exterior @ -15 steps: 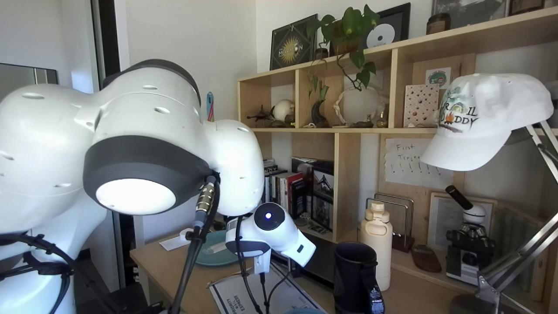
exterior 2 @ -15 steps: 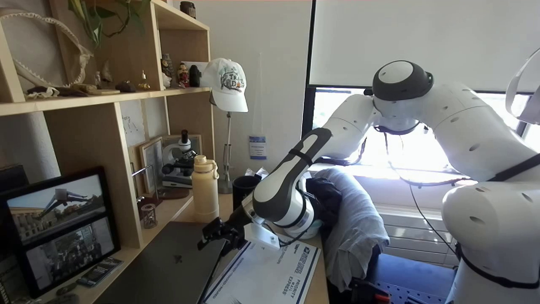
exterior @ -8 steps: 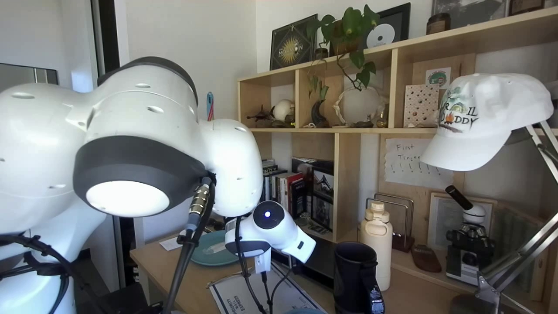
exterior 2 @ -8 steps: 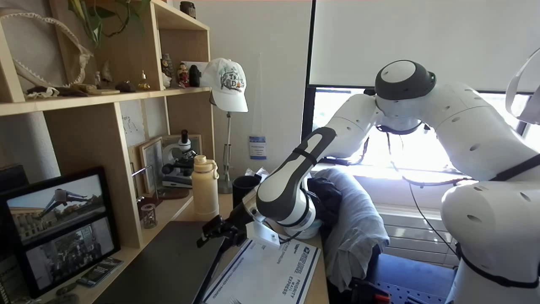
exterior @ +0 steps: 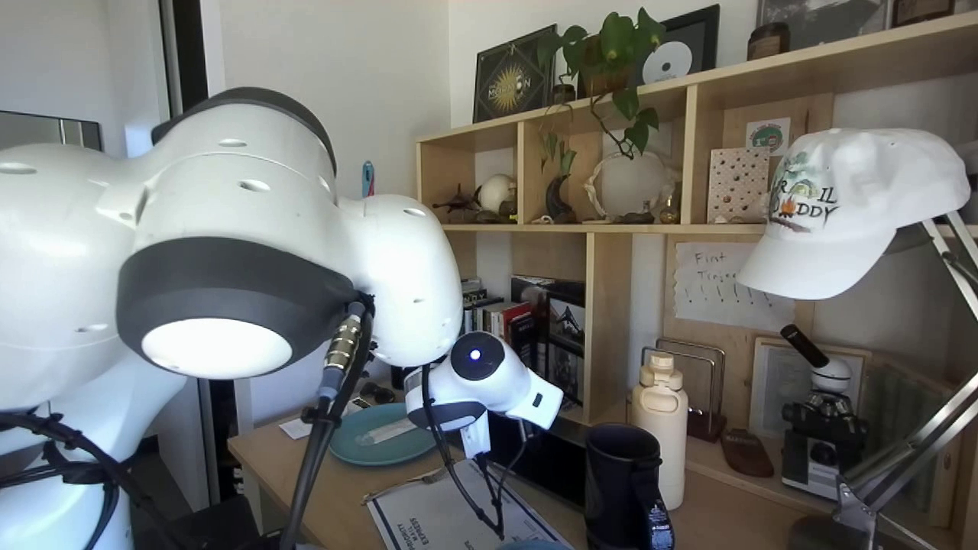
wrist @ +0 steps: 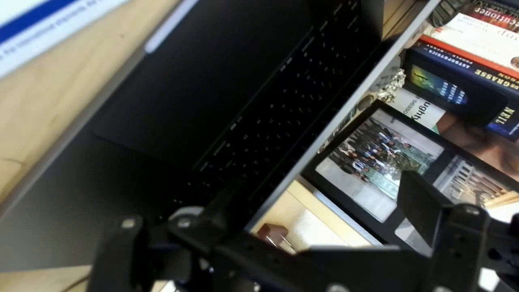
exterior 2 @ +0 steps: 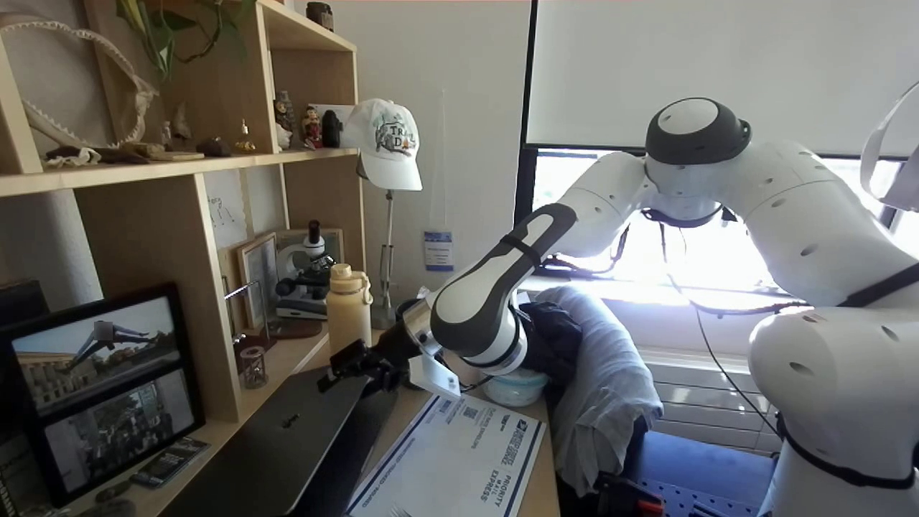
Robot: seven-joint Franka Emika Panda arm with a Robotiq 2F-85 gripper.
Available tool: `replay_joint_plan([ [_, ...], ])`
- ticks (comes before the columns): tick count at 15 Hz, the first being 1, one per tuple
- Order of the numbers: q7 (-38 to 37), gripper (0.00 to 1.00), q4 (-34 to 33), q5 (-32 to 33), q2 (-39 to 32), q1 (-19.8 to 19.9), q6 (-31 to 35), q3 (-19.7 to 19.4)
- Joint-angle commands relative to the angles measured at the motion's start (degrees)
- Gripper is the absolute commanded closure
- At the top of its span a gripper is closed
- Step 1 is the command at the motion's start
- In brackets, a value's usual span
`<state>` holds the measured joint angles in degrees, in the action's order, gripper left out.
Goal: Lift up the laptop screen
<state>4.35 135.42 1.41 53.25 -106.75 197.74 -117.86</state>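
Lying at the bottom middle of the frame in an exterior view, a mailing envelope (exterior 2: 467, 459) covers part of the wooden desk (exterior 2: 543, 495). Just beside it the dark laptop base (exterior 2: 359, 452) lies flat, and the laptop screen (exterior 2: 280, 438), at lower left, is tilted partway up off it, outer face showing. A double photo frame (exterior 2: 108, 391) leans in the shelf (exterior 2: 161, 244) along the left edge. Past the screen, left of centre, a cream bottle (exterior 2: 350, 309) stands upright, with a microscope (exterior 2: 309, 273) behind it and a white cap (exterior 2: 391, 147) on a metal stand (exterior 2: 387, 266). At upper right a pale window shade (exterior 2: 718, 50) hangs over a bright window (exterior 2: 718, 258).

In the wrist view the gripper (wrist: 324, 184) comes in along the bottom, jaws wide apart. One finger (wrist: 225, 209) is on the keyboard (wrist: 292, 89) side of the screen's edge, the other (wrist: 421, 202) on the outer side, with the edge running between them. Whether either finger touches the screen, I cannot tell.
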Motion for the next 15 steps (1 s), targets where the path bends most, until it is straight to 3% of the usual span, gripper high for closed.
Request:
replay_joint_plan([
  [1,2.79,0.0,-4.53,1.89,1.84,-0.36,0.97,2.63],
  [15,10.14,0.0,-10.62,8.75,6.09,-4.14,0.88,3.26],
])
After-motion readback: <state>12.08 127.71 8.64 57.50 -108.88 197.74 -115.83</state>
